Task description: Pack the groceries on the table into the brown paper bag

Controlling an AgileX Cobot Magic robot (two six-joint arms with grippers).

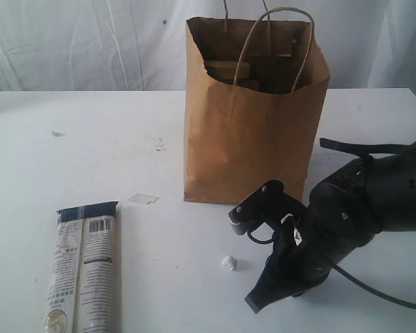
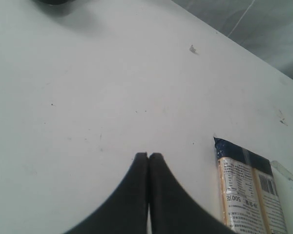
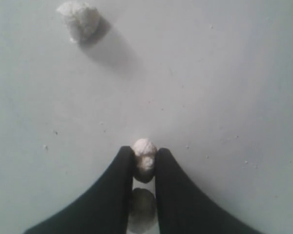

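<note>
scene: a brown paper bag (image 1: 249,139) stood upright in the middle of the desk (image 1: 90,139), mouth open and handles (image 1: 277,41) up. dim shapes of goods showed inside it.
packet: the only grocery seen outside the bag. a long printed packet (image 1: 83,270) lay flat on the desk, well to the left of the bag and near the front edge.
left fingers: the left fingers (image 2: 141,165) were pressed together and held nothing. they hung over bare desk near the dark end of the packet.
right fingers: the right fingers (image 3: 126,165) were only a little apart, clamped on a tiny white paper ball (image 3: 144,158) low over the desk. whether the ball touched the desk could not be told.
second ball: a second ball (image 1: 228,263) lay loose on the desk in front of the bag.
step in hand: by my reading, the packet was the last thing to pack. the ball was litter, not a grocery.
how to do it well: probably best to set the ball down away from the bag. the left fingers would need to open and take the packet across its narrow width near one end. it could then hang upright and go end first into the bag. the handles and the light bag wall should be kept clear, since a nudge might tip the bag.
</note>
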